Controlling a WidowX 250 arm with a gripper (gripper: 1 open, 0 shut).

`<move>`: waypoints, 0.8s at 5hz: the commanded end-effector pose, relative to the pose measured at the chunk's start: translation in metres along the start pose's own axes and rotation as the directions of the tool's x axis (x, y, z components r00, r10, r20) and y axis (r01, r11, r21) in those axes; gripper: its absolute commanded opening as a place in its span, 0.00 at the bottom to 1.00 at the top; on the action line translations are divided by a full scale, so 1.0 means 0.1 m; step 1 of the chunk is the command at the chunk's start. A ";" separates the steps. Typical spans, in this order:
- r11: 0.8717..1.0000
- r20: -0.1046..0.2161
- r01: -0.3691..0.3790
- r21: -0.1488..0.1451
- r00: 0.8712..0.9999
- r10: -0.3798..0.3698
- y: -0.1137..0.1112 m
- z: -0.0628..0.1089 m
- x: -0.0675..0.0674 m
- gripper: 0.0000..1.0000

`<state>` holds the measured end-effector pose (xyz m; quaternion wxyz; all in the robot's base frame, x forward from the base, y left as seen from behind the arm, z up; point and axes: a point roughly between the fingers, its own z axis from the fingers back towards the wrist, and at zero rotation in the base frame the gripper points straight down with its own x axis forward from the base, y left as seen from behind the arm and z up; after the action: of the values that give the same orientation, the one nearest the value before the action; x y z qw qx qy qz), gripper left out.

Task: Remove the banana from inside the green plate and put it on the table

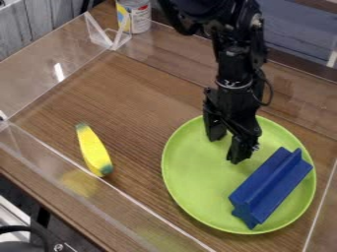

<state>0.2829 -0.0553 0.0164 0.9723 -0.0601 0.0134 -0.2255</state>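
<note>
Counter point(125, 103): brown wood-grain, with a broad bare stretch left of the plate in the view; destination of the task, now bearing the banana directly.

Plate point(191, 187), green, round: flat on the counter, blue ridged block point(271, 189) lying on its right-hand side. Neither calls for handling; best left undisturbed.

Pincer point(235, 156), black, one: over the far part of the plate, well apart from the banana. Opening: open, the fingertips being dark and set apart. Step in hand, by judgement: withdrawal. Best done straight up first, clearing the rim before any sideways travel, lest a low fingertip drag the plate or knock the block.

Banana point(93, 151), yellow, dark greenish ends: on the counter, outside the plate, not touching it. Placement looks complete; no regrasp advised, a nudge being liable to roll it.
</note>
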 end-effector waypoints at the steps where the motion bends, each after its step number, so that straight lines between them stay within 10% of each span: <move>1: 1.000 -0.023 -0.005 -0.010 1.000 0.005 0.01 0.03 -0.06 1.00; 4: 1.000 -0.047 -0.001 -0.026 0.999 0.000 0.02 0.06 -0.10 1.00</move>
<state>0.2764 -0.0505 0.0192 0.9702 -0.0664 0.0407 -0.2295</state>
